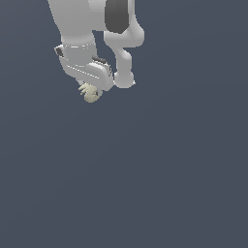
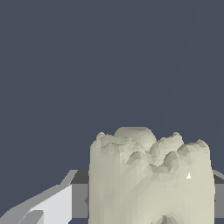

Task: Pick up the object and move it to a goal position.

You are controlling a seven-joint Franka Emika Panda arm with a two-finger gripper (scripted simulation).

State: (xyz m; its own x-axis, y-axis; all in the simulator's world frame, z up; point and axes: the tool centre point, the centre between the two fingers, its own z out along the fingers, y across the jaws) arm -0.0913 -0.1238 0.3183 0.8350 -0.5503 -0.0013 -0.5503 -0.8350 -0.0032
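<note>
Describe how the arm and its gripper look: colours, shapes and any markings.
The arm is glossy white, built of rounded, tube-like segments, with one dark grey oval patch near a joint. The gripper has a boxy white body with a small dark strip on top. In the wrist view, a flat finger appears white with grey edges. No cables or lettering are visible.

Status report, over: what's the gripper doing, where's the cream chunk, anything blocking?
Gripper shut on cream chunk. Chunk fills the wrist view between the fingers. Nothing visible in the way.
</note>
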